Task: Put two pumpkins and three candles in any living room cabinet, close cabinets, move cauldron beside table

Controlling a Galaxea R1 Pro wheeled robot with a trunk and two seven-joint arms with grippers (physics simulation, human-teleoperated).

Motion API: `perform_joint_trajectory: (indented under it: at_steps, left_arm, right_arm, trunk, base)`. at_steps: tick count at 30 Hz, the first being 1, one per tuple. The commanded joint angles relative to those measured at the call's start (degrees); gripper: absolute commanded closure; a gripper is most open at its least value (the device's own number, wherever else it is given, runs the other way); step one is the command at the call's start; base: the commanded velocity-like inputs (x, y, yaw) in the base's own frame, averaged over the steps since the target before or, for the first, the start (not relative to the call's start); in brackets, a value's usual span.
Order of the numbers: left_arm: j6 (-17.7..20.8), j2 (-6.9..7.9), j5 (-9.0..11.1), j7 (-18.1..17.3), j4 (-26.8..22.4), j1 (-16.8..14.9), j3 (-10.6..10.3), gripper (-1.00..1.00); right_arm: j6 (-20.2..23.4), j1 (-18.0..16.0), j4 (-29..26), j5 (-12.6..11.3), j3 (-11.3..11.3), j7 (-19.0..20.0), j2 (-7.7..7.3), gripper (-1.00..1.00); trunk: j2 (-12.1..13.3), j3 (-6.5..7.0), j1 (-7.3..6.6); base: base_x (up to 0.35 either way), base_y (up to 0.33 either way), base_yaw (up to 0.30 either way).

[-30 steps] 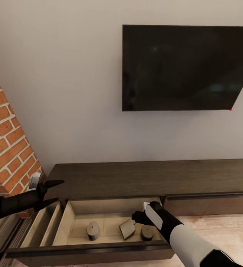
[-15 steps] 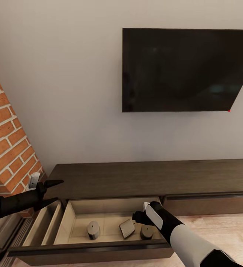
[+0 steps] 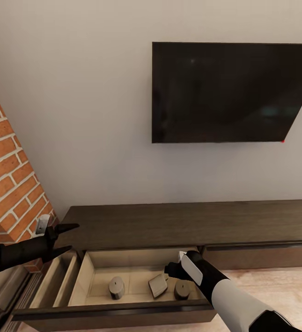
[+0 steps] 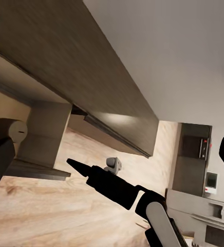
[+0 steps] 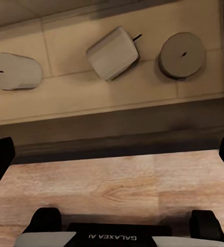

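Three grey candles (image 3: 157,285) sit in the open drawer (image 3: 91,269) of the cabinet (image 3: 187,222): left one (image 3: 116,287) upright in the head view, middle one tipped on its side with wick showing, right one (image 3: 182,289) upright, partly behind the right arm. All three rest on the pale tan drawer floor, apart from each other. In the right wrist view the same trio shows: left candle (image 5: 15,71), middle (image 5: 113,52), right (image 5: 182,55), with the dark drawer front (image 5: 117,136) between them and the plank floor (image 5: 112,185).

The cabinet is a long, low, dark-brown unit against a plain light wall (image 3: 77,115). Its top is bare. The narrow sections (image 3: 54,281) to the left are part of the same open drawer. The drawer fronts on the right look shut.

Black TV (image 3: 231,92) is mounted on the wall above the cabinet. Brick fireplace (image 3: 10,184) stands at the left edge. Light wood floor (image 3: 284,288) lies in front.

Left gripper (image 3: 67,239) hangs near the cabinet's left end by the brick, fingers (image 3: 68,227) spread, holding nothing. Right gripper (image 5: 112,154) hovers over the drawer front; its finger tips sit at both edges of the right wrist view, wide apart, released. Right arm (image 3: 224,295) reaches in from lower right.

In the left wrist view, the cabinet top and drawer front (image 4: 117,134) are visible, plus the right arm (image 4: 122,188) over the floor.
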Motion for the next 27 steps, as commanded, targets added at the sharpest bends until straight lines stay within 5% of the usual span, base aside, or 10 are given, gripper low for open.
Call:
perform_joint_trajectory:
  at_steps: [1, 18, 27]
  left_arm:
    - [0.13, 0.00, 0.53, 0.60, -0.02, -0.05, 0.06, -1.00]
    - [0.06, 0.00, 0.48, 0.68, -0.01, -0.04, 0.06, -1.00]
    - [0.09, 0.00, 0.52, 0.68, -0.08, -0.05, 0.06, -1.00]
  right_arm:
    - [0.10, -0.05, -0.09, -0.60, 0.43, -0.51, -0.01, -1.00]
    - [0.10, -0.05, -0.09, -0.60, 0.59, -0.47, 0.06, -1.00]
    - [0.03, -0.05, -0.09, -0.60, 0.55, -0.47, 0.04, -1.00]
  trunk:
    - [0.38, 0.13, -0.23]
    - [7.20, 3.18, -3.96]
    - [10.41, 4.62, -5.72]
  base:
    - [0.000, 0.000, 0.000]
    - [-0.098, 0.000, 0.178]
    - [-0.136, 0.000, 0.024]
